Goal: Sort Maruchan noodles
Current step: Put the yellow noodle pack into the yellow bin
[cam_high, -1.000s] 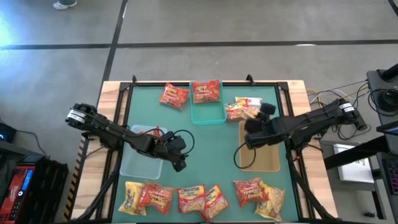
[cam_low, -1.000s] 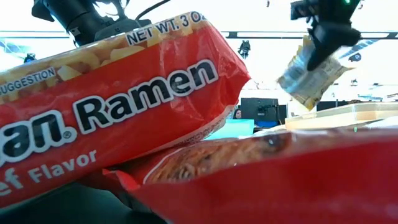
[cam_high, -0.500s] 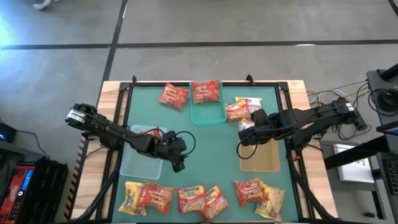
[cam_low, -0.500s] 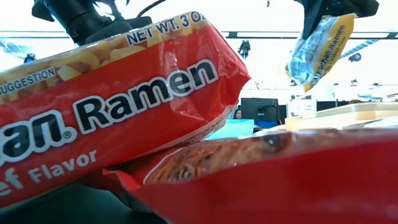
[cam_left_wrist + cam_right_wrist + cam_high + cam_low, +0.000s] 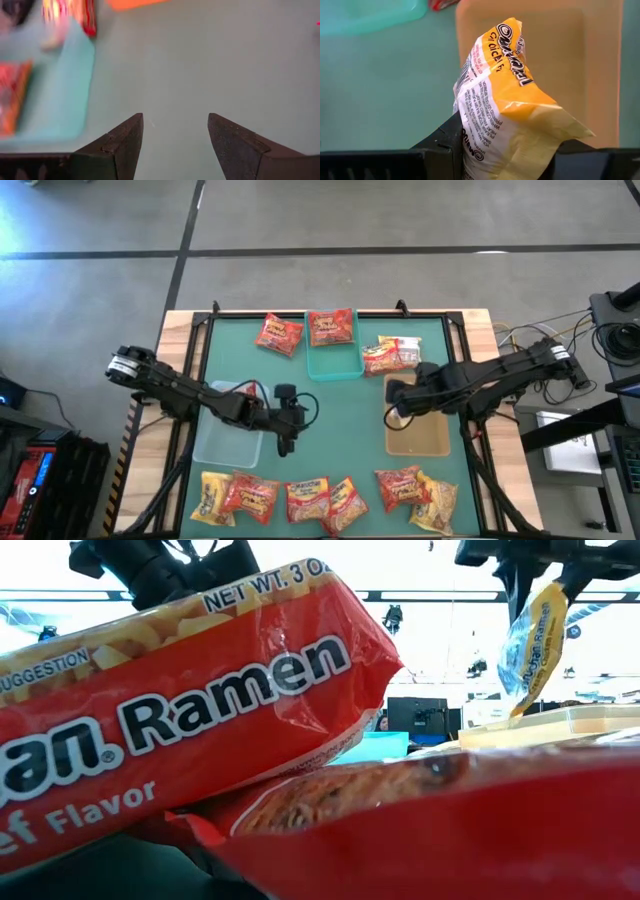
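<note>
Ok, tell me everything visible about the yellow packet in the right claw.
The yellow packet is a crinkly plastic ramen pack, yellow on one face, white with small print on the other, carrying a dark logo. The right claw pinches its upper end, so it hangs in the air, over the left side of the tan bin. Nothing else touches it.

On the green tabletop (image 5: 330, 420), the right tool (image 5: 397, 412) hangs over the tan rectangular bin (image 5: 420, 435). The left tool (image 5: 285, 442) hovers beside the clear plastic bin (image 5: 222, 442). Crinkly red and yellow noodle packets (image 5: 325, 498) line the near edge.
</note>
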Robot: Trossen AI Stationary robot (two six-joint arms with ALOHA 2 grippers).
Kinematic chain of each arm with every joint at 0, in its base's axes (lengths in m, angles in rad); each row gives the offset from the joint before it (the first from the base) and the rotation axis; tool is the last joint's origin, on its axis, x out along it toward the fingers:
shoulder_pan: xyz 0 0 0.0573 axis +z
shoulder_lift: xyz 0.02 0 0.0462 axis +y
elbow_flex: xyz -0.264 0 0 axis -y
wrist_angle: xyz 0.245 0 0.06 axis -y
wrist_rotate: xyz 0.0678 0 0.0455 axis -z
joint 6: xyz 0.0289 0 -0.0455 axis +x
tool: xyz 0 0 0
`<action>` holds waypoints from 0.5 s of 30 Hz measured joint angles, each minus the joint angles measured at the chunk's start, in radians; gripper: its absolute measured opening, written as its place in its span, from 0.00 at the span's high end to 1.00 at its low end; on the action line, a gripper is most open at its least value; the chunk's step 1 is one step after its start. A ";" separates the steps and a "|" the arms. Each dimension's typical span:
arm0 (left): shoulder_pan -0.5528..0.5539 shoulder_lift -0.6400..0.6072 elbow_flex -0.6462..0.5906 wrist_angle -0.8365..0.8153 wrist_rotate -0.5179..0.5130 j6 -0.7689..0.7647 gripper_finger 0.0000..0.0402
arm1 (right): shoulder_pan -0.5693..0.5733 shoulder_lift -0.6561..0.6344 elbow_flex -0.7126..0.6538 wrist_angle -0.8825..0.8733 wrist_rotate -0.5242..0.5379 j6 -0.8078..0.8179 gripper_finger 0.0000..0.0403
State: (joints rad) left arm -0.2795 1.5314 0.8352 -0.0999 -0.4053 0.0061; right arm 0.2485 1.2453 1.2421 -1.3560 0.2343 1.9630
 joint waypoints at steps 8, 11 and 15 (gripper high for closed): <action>0.022 0.015 0.003 0.039 -0.005 0.169 0.48 | 0.000 0.034 -0.093 0.003 0.019 0.197 0.66; 0.030 0.015 0.003 0.056 -0.005 0.186 0.48 | 0.000 0.031 -0.123 0.001 0.020 0.268 0.65; 0.040 0.015 0.004 0.071 -0.005 0.195 0.48 | -0.012 0.000 -0.170 -0.003 0.028 0.394 0.65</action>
State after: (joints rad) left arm -0.2397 1.5467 0.8391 -0.0287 -0.4103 0.2012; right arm 0.2366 1.2454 1.0723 -1.3589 0.2624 2.3568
